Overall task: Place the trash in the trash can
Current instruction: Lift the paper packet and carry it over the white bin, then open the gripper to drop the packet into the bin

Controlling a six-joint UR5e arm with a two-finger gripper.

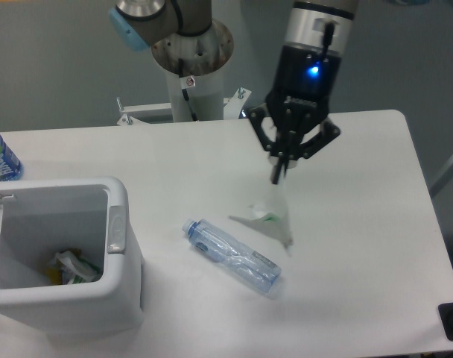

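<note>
Clear plastic pouch [275,216] dangles mid-frame, pinched at its top by the black two-finger gripper [278,173]; slim blue-tinted bottle [232,256] lies just below it on the table, boxy white bin [121,246] sits lower left.

A white table [211,156] with rounded corners is filling most of the frame, its surface catching soft, even light. A plain grey floor [55,67] is running across the top of the frame. At the left edge, a blue-and-white labelled bottle [0,156] is standing on the table.
</note>
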